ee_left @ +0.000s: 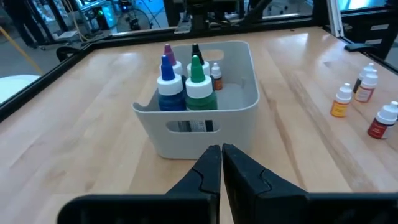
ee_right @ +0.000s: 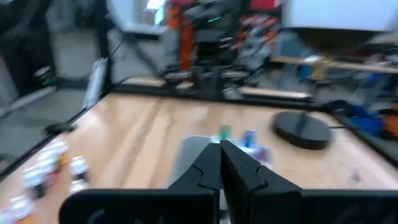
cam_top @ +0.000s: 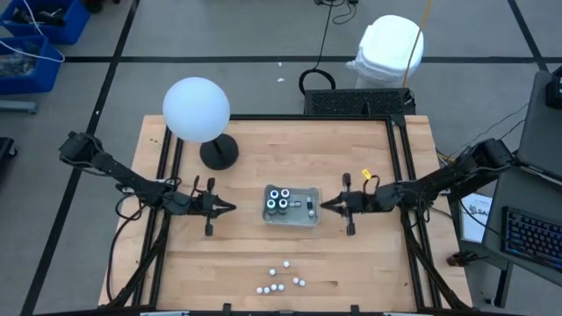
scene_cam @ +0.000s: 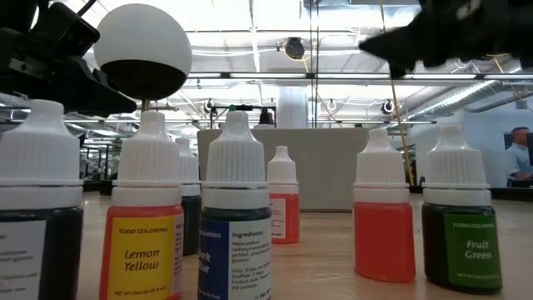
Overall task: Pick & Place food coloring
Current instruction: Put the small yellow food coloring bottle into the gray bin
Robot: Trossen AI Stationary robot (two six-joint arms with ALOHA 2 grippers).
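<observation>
A pale rectangular tray (cam_top: 304,219) stands at the table's middle. In it stand several larger food coloring bottles (cam_top: 278,201) (ee_left: 186,87) with blue, green, purple and black tips, and one tiny red vial (ee_left: 216,76). Several tiny white-capped vials (cam_top: 281,279) (scene_cam: 236,225) stand loose near the table's front edge. My left gripper (cam_top: 232,208) (ee_left: 221,151) is shut, level, pointing at the tray's left wall from a short way off. My right gripper (cam_top: 323,205) (ee_right: 221,148) is shut, level, just right of the tray. Neither holds anything.
A white globe lamp (cam_top: 197,109) on a black round base (cam_top: 219,153) stands at the far left of the table. Black frame rails (cam_top: 402,167) run along both sides. Bare wood lies between the tray and the loose vials.
</observation>
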